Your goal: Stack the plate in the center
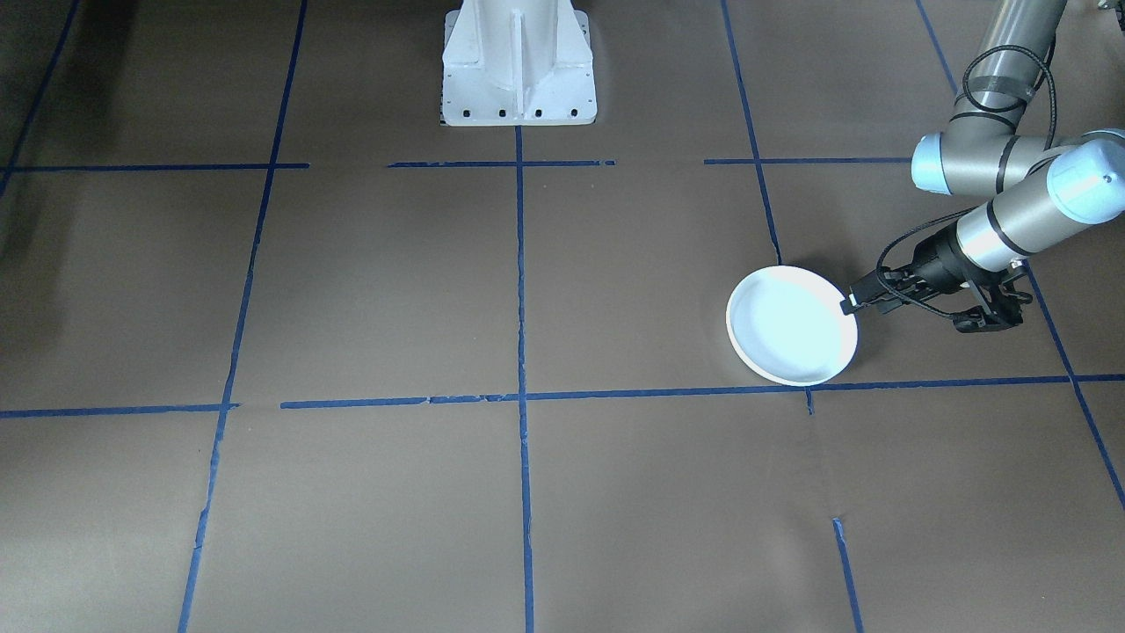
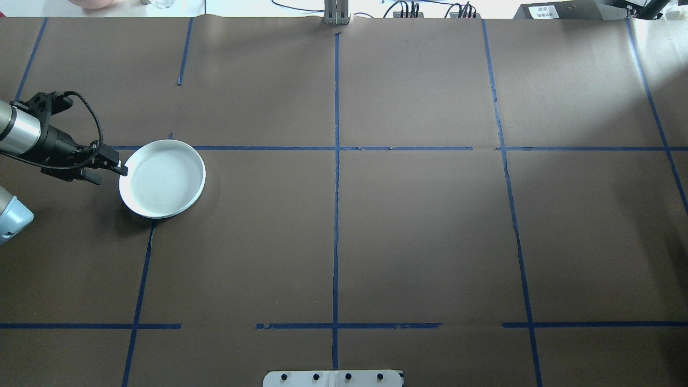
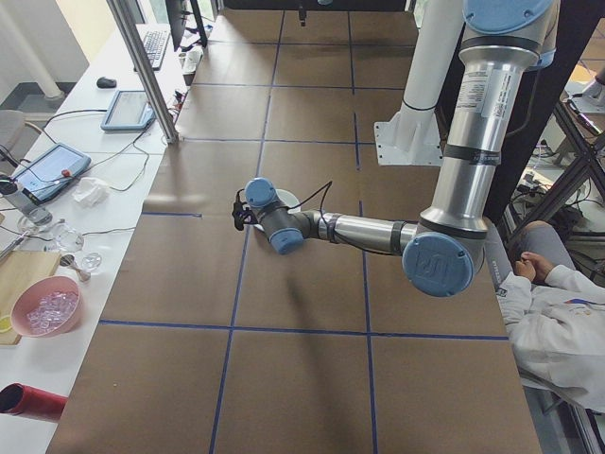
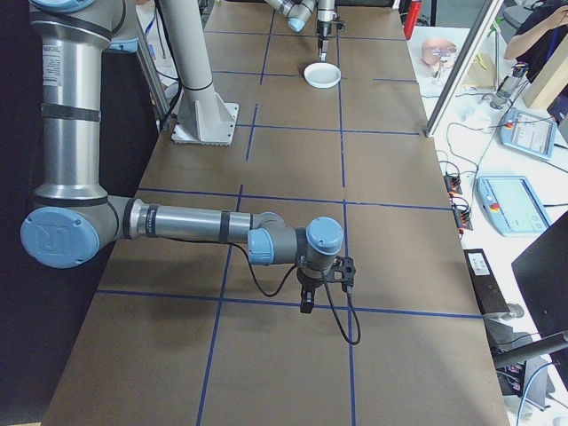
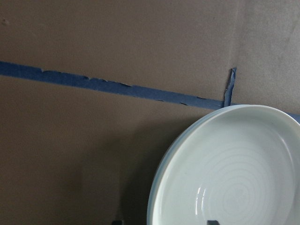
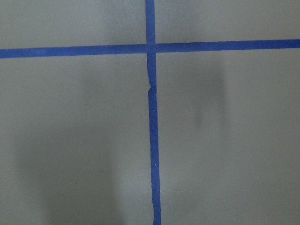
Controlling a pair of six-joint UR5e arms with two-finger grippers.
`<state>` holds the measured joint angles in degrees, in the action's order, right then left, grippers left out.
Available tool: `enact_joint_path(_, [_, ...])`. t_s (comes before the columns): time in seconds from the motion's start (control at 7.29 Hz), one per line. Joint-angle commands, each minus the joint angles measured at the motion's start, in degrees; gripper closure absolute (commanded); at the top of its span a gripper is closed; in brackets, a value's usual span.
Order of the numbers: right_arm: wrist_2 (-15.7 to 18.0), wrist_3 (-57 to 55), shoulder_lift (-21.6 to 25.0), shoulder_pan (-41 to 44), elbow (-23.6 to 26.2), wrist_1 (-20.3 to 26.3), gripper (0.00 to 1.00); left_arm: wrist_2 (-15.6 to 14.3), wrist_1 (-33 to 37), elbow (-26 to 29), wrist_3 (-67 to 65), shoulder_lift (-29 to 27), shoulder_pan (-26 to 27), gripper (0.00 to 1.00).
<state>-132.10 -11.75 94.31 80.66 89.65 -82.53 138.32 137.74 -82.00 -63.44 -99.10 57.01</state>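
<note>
- Far out on my left side of the table, my left gripper (image 2: 122,170) sits right at the rim of the white plate (image 2: 162,178), fingers spread apart on either side of that near edge.
- The plate rests on the brown paper table (image 2: 408,231), just beside a crossing of blue tape lines (image 2: 336,215), well apart from the centre cell.
- From my left wrist camera the plate (image 5: 234,173) fills the lower right corner, its inside ringed and shiny, and two dark fingertips (image 5: 212,222) just poke in at the bottom edge.
- Middle of the table, the white robot base (image 1: 518,66) shows at the table's edge on my side.
- Over on the right, my right gripper (image 4: 306,304) hangs pointing down above a tape line; only the side camera catches it, so I can't tell whether its fingers are spread or together.
- My right wrist camera sees only a tape cross on the paper.
</note>
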Motion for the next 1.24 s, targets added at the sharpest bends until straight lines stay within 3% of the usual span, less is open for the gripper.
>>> enact_joint_path(0.0, [0.0, 0.0, 0.0, 0.0, 0.0, 0.0, 0.0, 0.0, -5.3, -0.1, 12.3, 1.4, 4.6, 0.11])
enact_joint_path(0.27, [0.0, 0.1, 0.0, 0.0, 0.0, 0.0, 0.0, -0.2, -17.8, -0.1, 36.2, 1.9, 14.5, 0.02])
enact_joint_path(0.69, [0.0, 0.0, 0.0, 0.0, 0.0, 0.0, 0.0, -1.6, -33.3, 0.0, 60.4, 2.9, 26.7, 0.01])
enact_joint_path(0.82, [0.0, 0.0, 0.0, 0.0, 0.0, 0.0, 0.0, -4.4, -38.1, -0.1, 66.9, 2.9, 29.6, 0.01])
enact_joint_path(0.96, [0.0, 0.0, 0.0, -0.1, 0.0, 0.0, 0.0, -4.5, -43.3, 0.0, 71.3, 2.3, 31.4, 0.01])
enact_joint_path(1.1, [0.0, 0.0, 0.0, -0.1, 0.0, 0.0, 0.0, -2.0, -43.1, 0.0, 71.4, 3.0, 31.6, 0.01])
